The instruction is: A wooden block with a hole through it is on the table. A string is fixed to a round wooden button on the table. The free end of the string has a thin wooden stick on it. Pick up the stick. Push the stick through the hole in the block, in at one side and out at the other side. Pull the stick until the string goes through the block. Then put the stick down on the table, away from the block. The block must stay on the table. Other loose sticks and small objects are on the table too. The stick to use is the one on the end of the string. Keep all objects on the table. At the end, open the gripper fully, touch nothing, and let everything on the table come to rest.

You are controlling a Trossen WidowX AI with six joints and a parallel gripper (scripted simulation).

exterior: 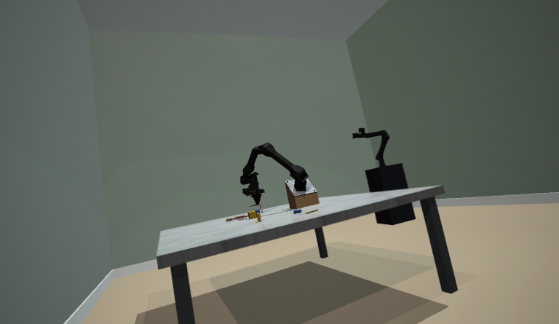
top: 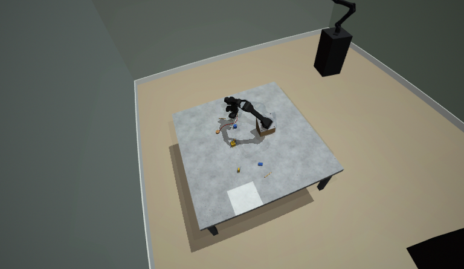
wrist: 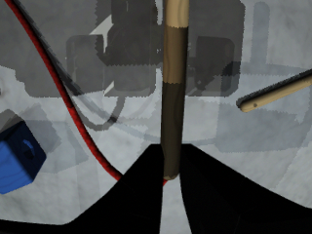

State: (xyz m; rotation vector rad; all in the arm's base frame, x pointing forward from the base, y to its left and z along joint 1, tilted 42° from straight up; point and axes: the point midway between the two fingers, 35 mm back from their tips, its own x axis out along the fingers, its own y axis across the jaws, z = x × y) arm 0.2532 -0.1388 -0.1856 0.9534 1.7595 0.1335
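Note:
My gripper [top: 234, 116] [exterior: 257, 204] [wrist: 170, 155] is shut on the near, string end of the wooden stick [exterior: 252, 206] [wrist: 174, 97], above the table. The stick points away from the fingers in the wrist view. The red string [top: 225, 124] [wrist: 73, 109] runs from the fingers to the round button [top: 217, 132] [exterior: 228, 219] on the table. A yellow block [top: 232, 144] [exterior: 252, 215] stands apart from the gripper; its hole is too small to make out. The string is not seen passing through it.
A blue block [top: 235, 126] [wrist: 19, 161] lies near the string. A loose stick [top: 222, 118] [wrist: 278, 93] lies on the other side of the held stick. Farther off are a yellow piece [top: 238, 169] [exterior: 258, 217], a blue piece [top: 260, 164] [exterior: 297, 211] and another stick [top: 267, 174] [exterior: 311, 211]. The arm's base box [top: 267, 132] [exterior: 306, 202] stands right.

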